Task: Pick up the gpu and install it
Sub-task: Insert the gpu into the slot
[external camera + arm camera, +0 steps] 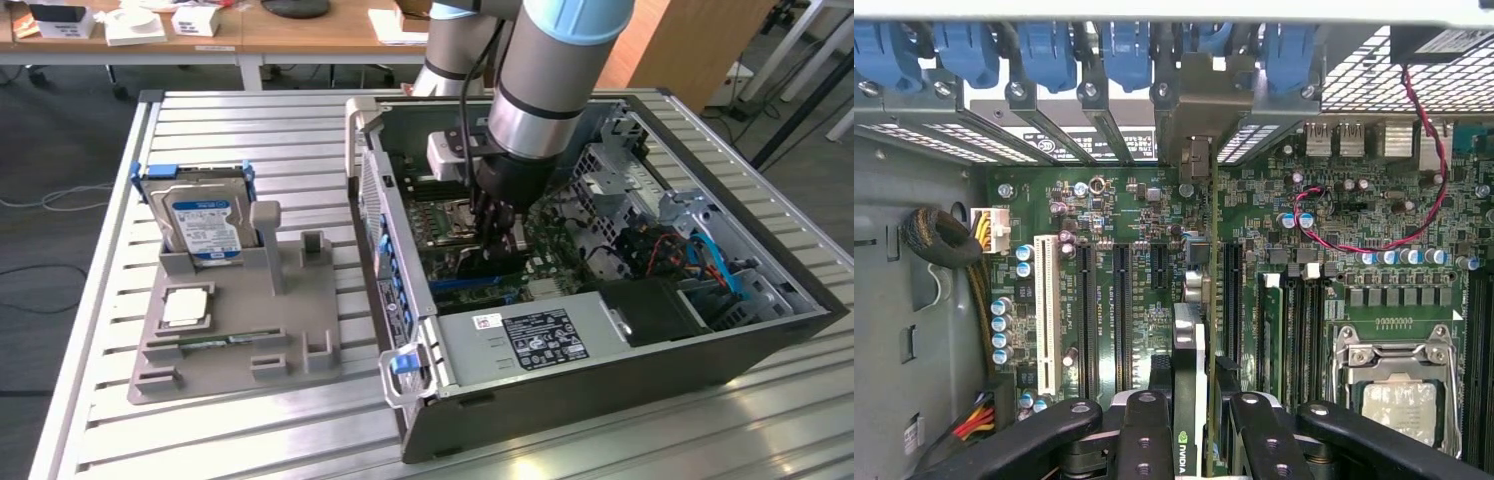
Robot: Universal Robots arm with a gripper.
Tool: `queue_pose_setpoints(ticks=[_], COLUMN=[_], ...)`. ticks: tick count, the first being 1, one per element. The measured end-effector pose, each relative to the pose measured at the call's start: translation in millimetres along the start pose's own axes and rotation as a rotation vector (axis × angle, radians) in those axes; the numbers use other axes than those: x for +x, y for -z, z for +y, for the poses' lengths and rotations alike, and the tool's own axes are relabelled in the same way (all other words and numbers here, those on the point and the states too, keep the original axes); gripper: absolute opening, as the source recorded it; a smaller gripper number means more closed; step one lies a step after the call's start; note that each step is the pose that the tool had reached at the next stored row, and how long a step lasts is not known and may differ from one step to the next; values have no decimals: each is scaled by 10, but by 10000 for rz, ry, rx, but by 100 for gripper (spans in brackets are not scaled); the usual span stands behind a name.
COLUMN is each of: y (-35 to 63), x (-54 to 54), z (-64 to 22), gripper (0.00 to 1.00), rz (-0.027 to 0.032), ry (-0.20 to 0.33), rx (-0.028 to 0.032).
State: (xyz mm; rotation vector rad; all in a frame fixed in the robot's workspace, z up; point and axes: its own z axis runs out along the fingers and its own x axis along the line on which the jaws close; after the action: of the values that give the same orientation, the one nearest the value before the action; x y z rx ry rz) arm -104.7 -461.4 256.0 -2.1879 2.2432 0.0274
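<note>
Closest to the wrist camera, the black ribbed fingers (1144,440) of the gripper (1194,440) are closed narrowly on the gpu (1189,380), a thin flat dark circuit card with a green logo, seen edge-on. A finger presses it from each side. The card stands upright over the green motherboard (1114,200), in line with the long black expansion slots, and its far end reaches the grey metal bracket row at the case's rear wall. Whether its lower edge is fully in a slot cannot be told. Beside it on the board lie a white expansion slot (1044,315) and a silver processor socket (1399,400). A row of blue plastic latches (1044,50) runs along the rear wall.

In the exterior view the gripper (501,225) hangs from the grey and blue arm (547,80), deep inside the open black computer case (587,400). The case lies on its side on a slatted metal table (240,130). Well apart, on the exterior view's left, a grey plastic stand (234,370) holds a silver blue-labelled hard drive (200,225) upright.
</note>
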Motion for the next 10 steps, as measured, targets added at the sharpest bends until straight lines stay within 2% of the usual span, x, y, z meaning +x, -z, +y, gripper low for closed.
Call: queue_pose_setpoints(ticks=[10], y=[-7], x=[0], z=[0], gripper=[27], rz=[1], ry=[0], rx=[-1])
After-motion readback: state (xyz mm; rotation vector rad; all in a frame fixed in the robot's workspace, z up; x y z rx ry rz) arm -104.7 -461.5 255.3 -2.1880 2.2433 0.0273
